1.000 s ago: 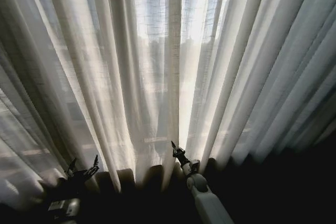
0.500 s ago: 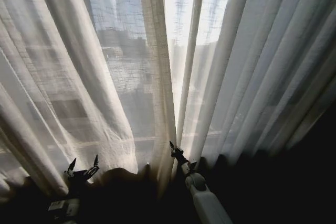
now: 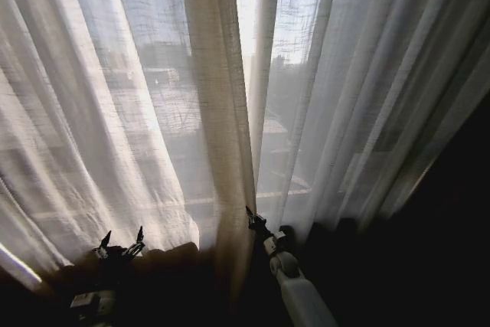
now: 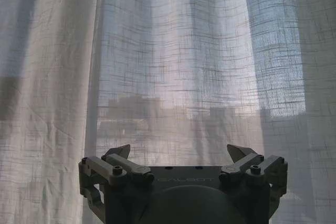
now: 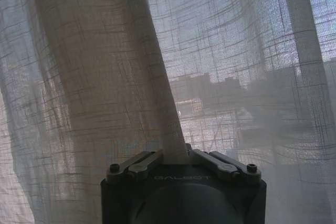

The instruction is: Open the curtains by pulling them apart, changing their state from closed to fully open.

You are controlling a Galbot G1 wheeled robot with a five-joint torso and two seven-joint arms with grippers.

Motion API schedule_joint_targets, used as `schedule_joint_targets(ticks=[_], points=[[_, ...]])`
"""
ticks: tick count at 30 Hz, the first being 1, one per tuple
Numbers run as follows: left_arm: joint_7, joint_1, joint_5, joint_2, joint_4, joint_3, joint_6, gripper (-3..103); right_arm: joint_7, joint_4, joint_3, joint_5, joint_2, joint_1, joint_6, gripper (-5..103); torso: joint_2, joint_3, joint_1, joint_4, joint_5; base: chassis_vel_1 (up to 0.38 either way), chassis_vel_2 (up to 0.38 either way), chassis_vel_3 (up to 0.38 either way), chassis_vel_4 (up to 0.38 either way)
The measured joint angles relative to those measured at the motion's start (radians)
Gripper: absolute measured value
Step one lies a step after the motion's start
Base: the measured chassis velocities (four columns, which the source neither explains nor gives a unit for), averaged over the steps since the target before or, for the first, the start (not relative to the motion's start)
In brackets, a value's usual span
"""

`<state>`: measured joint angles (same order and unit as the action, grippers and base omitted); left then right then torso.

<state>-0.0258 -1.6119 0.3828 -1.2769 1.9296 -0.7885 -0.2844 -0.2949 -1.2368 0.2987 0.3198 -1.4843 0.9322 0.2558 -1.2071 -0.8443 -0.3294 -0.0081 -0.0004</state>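
Nearest you, your left gripper [image 3: 119, 240] hangs low with its jaws spread wide, holding nothing. Your right gripper [image 3: 250, 217] pinches a gathered fold of the curtains [image 3: 222, 112], which hang across the whole bright window, with building outlines showing faintly through.

Left end effector [image 4: 183, 156] gapes before the curtains [image 4: 173, 66].

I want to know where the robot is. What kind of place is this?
Probably a room by a big window, high in a city. Sheer white pleated curtains hang with daylight shining through, and building outlines show behind them. The right gripper pinches a fold; the left gripper waits open.
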Motion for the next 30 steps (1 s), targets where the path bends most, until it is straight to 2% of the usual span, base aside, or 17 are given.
schedule_joint_targets(ticks=[30], points=[[0.0, 0.0, 0.0, 0.0, 0.0, 0.0, 0.0, 100, -0.024, 0.01, -0.01, -0.002, -0.004, 0.0, 0.004, 0, 0.0, 0.0, 0.0, 0.0, 0.0004, -0.352, -0.354, 0.353, 0.355]])
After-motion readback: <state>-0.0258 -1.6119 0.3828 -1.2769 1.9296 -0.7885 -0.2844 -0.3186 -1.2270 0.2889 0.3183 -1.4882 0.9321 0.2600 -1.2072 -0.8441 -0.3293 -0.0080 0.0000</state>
